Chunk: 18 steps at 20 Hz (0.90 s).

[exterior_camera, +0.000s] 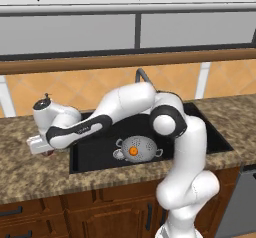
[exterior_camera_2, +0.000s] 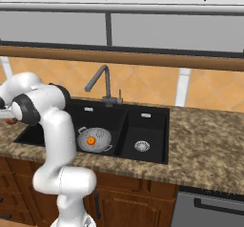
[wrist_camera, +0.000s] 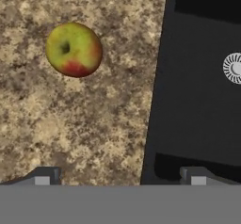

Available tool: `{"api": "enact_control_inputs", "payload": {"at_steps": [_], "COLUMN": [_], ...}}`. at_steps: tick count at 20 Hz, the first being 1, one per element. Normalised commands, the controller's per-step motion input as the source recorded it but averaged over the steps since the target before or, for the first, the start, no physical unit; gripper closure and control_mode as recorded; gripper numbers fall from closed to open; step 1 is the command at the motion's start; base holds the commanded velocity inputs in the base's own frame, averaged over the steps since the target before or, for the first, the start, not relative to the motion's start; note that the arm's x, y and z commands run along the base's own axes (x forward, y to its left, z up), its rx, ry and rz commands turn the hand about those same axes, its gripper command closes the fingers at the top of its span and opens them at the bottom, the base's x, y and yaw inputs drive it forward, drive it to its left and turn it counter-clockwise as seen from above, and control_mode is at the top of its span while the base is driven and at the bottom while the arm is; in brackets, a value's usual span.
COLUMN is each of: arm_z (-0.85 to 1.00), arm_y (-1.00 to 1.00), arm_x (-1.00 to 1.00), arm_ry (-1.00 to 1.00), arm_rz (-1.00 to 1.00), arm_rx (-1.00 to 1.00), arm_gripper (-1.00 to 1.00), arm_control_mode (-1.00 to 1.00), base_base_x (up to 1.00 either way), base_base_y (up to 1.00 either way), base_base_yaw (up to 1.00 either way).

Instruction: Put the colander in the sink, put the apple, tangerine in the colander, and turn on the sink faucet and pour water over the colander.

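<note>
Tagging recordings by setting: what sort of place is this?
A simulated home kitchen, it seems: a black double sink with a faucet set in a speckled stone counter, wooden cabinets below.

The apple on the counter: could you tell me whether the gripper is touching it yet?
Apart. In the hand view the apple lies on the counter well clear of the open gripper, with bare stone between fruit and fingertips.

Faucet (exterior_camera: 143, 77) mostly hidden behind the arm in the left base view. Colander (exterior_camera_2: 95, 139) in full view in the right base view. Sink (wrist_camera: 197, 77) and its drain (wrist_camera: 234, 68) cut by the hand view's edge.
</note>
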Motion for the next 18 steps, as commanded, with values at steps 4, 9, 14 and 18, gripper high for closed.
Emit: {"api": "enact_control_inputs", "payload": {"at_steps": [4, 9, 14, 18], "arm_z": [0.0, -0.08, -0.19, -0.2], "arm_y": [0.0, 0.0, 0.0, 0.0], "arm_x": [0.09, 0.12, 0.12, 0.23], "arm_ry": [0.0, 0.0, -0.03, -0.04], "arm_rz": [-0.01, 0.0, 0.0, 0.0], "arm_rx": [-0.02, 0.0, 0.0, 0.0], "arm_gripper": [-1.0, -1.0, -1.0, -1.0], "arm_control_mode": [-1.0, -1.0, -1.0, -1.0], "base_base_x": [0.0, 0.0, 0.0, 0.0], "base_base_y": [0.0, 0.0, 0.0, 0.0], "base_base_yaw": [0.0, 0.0, 0.0, 0.0]}}
